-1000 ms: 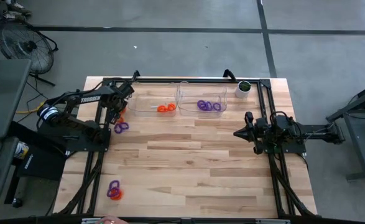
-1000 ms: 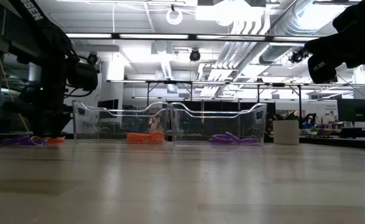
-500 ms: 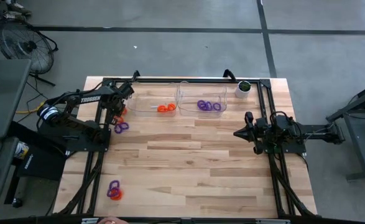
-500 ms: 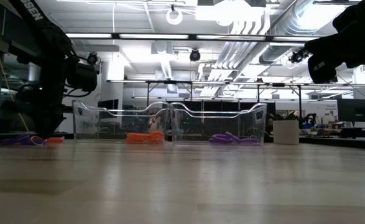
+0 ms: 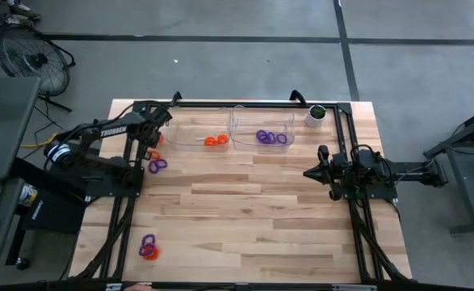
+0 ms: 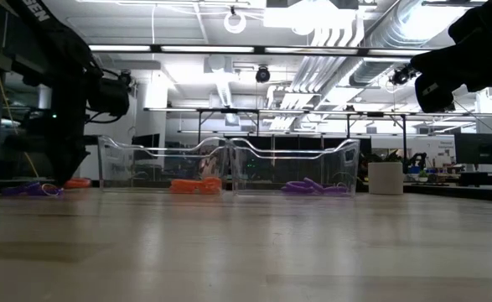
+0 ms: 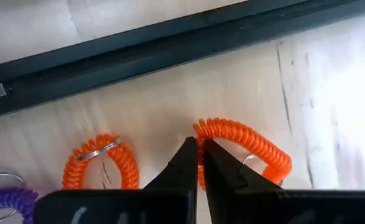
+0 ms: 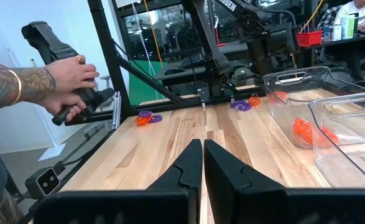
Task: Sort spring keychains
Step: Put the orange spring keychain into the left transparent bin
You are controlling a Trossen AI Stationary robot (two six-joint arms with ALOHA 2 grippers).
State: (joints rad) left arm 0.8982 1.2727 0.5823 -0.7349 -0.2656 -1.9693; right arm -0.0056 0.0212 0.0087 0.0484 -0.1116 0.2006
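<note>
One orange spring keychain is pinched in the left hand at the counter's far-left corner; its bin, holding orange coils, lies just rightward. The right hand, pressed together, waits well apart.

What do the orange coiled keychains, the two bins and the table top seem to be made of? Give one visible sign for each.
Orange keychains: probably glossy plastic, judging by the tight, even, bright coils; a thin metal ring shows on one.
Bins: clear hard plastic, since the room shows through their walls.
Table top: pale wood, seen in its plank seams and grain, with a smooth finish.
</note>
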